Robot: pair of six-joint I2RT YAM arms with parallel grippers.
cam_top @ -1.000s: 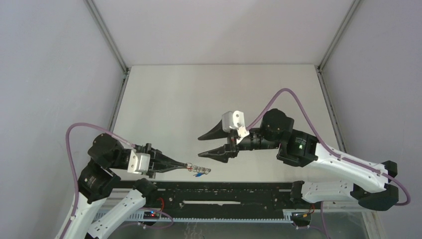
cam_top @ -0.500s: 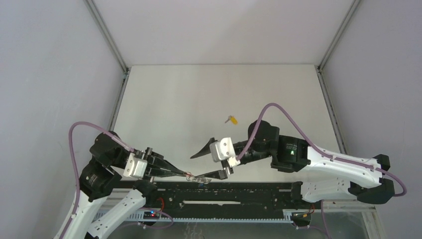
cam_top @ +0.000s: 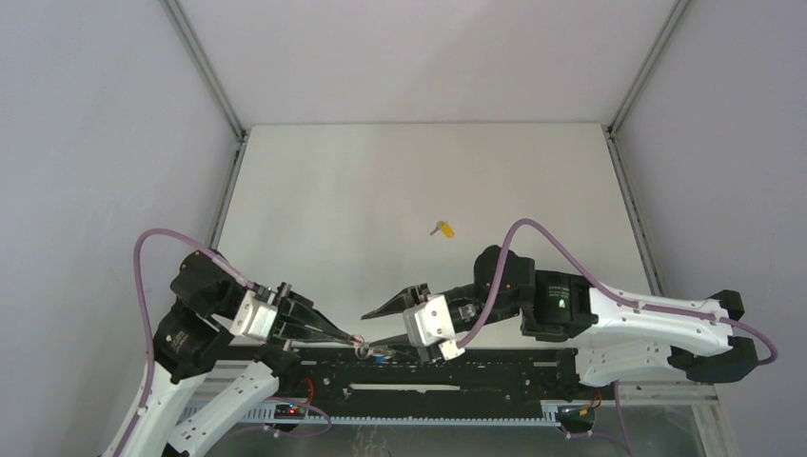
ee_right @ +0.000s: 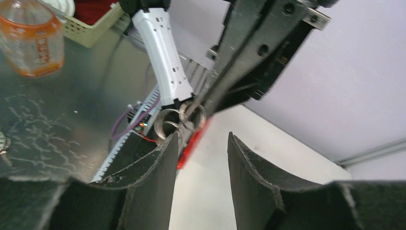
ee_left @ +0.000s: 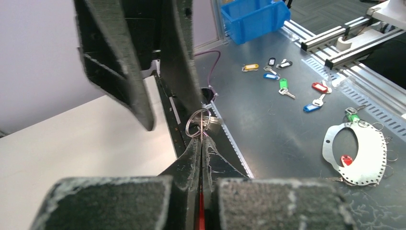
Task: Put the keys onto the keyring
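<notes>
My left gripper [cam_top: 354, 340] is shut on the keyring's red tag [ee_left: 201, 218] at the table's near edge. The grey metal rings [ee_left: 198, 123] stick out past its tips, and show as a cluster in the top view [cam_top: 366, 349]. A bluish speck beside them [cam_top: 382, 355] may be the blue key. The yellow-headed key [cam_top: 442, 228] lies alone mid-table. My right gripper [cam_top: 369, 329] is open, with the tip of one jaw at the ring cluster. In the right wrist view the rings [ee_right: 179, 117] and the red tag [ee_right: 191, 143] sit against its left finger [ee_right: 158, 167].
A black rail [cam_top: 457, 367] runs along the table's near edge under both grippers. Beyond the table, a metal bench holds a blue bin [ee_left: 251, 17], several coloured key tags [ee_left: 282, 86], a metal plate [ee_left: 356, 153] and a bottle [ee_right: 31, 40].
My right arm has swung down from mid-table to the near edge, uncovering the yellow key, and one of its open jaws is now beside the rings. My left gripper drew the keyring slightly nearer the rail.
</notes>
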